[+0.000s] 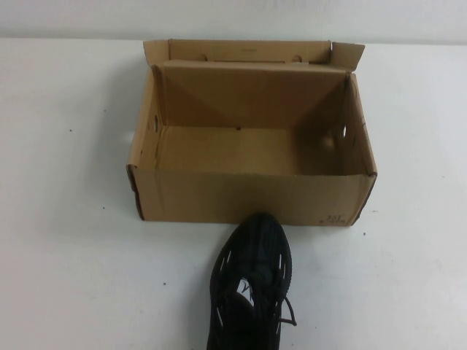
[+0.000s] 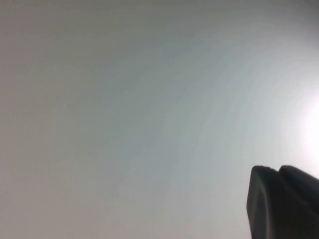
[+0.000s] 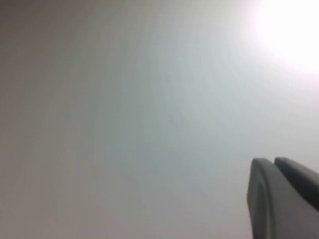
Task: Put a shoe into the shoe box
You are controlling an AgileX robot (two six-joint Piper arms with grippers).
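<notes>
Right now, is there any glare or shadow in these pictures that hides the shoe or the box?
High view: even light; the shoe box shades its own floor, the shoe is dark but readable, cut off by the frame's edge. Left wrist view: bright glare at one edge, only the left hand shows. Right wrist view: corner glare, only the right hand.

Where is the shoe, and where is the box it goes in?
shoe [image 1: 252, 281]: high view, on its laced top.
shoe box [image 1: 241, 197]: high view, on its front wall.
left gripper [image 2: 279, 204]: left wrist view.
right gripper [image 3: 279, 199]: right wrist view.
</notes>
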